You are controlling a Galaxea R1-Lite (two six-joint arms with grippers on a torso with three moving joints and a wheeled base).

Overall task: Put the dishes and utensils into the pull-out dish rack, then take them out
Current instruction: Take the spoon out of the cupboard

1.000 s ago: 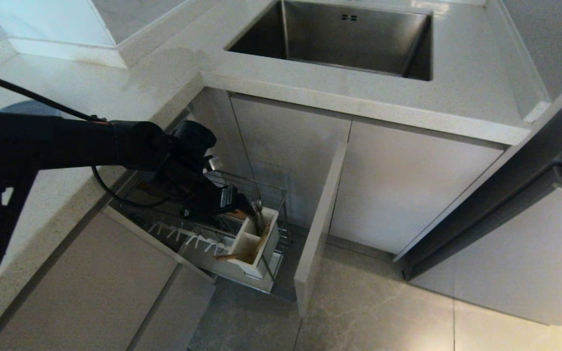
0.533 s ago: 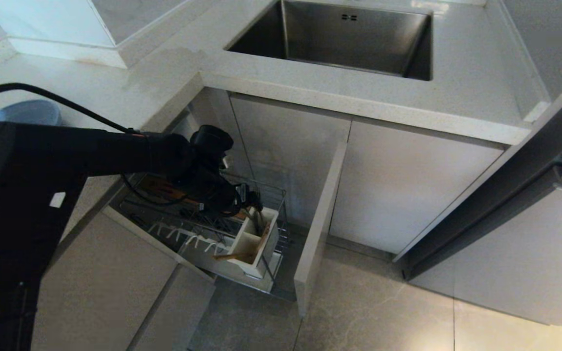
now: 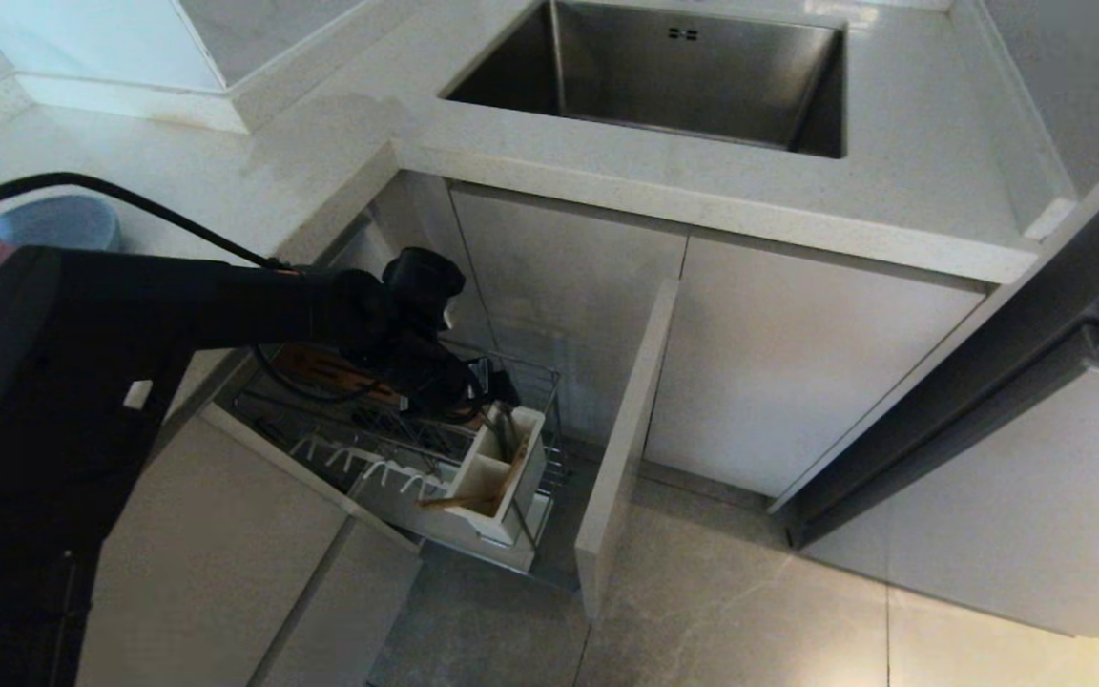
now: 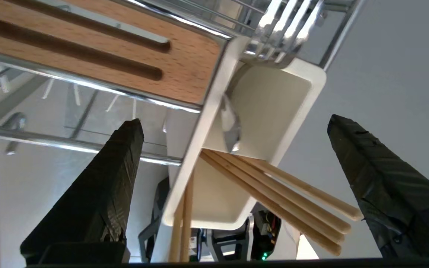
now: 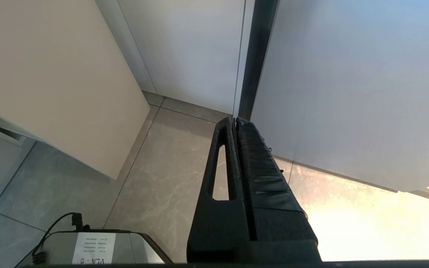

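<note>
The left end effector (image 4: 233,149) is held wide and empty over the utensil box (image 3: 502,468), at 7 o'clock of the sink (image 3: 664,76). The chopsticks (image 4: 274,190) lean out loosely; they could be knocked overboard if clipped. The right end effector (image 5: 235,149) is parked, closed.

Pull-out dish rack (image 3: 435,448): chrome wire basket, extended from the cabinet. White utensil box (image 4: 274,96) at its corner holds wooden chopsticks (image 4: 285,193), leaning over the rim, and a metal utensil (image 4: 233,126). Blue plate (image 3: 58,221) lies on the counter.
</note>
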